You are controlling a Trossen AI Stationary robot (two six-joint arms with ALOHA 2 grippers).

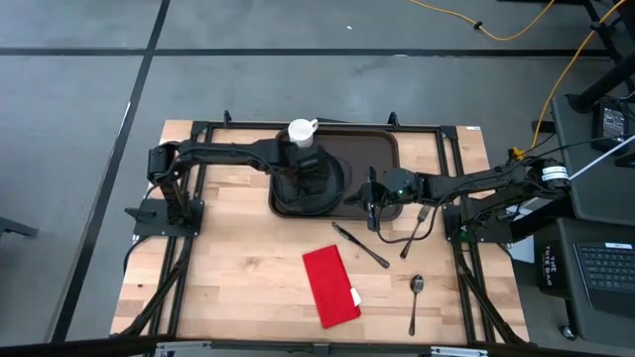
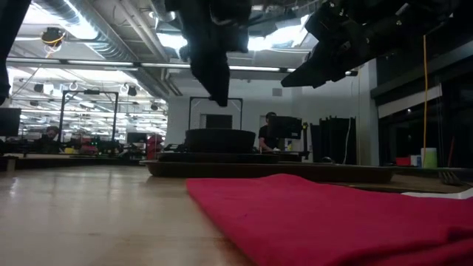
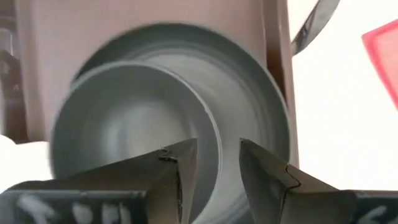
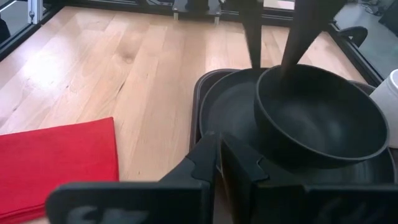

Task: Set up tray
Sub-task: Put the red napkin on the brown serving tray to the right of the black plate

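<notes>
The table [image 1: 238,268] is made of light wood boards and stands on a grey floor. In the low view, a big room with ceiling lights and a person far away shows behind it.

The tray [image 1: 382,149] is dark brown and lies flat at the back of the table, near the middle. A round black plate [image 4: 227,109] sits on the left part of the tray. A black bowl [image 4: 320,118] sits on the plate. A white cup [image 1: 302,131] stands on the tray just behind the bowl.

The left gripper [image 1: 310,178] is right over the bowl. Its two fingers [image 3: 180,171] are a little way apart and point down at the bowl's rim. One finger is over the inside of the bowl and the other is over the outside. The fingers hold nothing. In the right wrist view they show as two dark points just above the back rim of the bowl.

The right gripper [image 1: 372,213] hangs over the front right edge of the tray. Its fingers are close together with only a thin gap, and nothing is between them.

A red napkin [image 1: 329,286] lies on the table in front of the tray. A knife [image 1: 359,245] lies between the napkin and the tray. A fork [image 1: 417,226] lies to the right of the knife. A spoon [image 1: 416,297] lies to the right of the napkin.
</notes>
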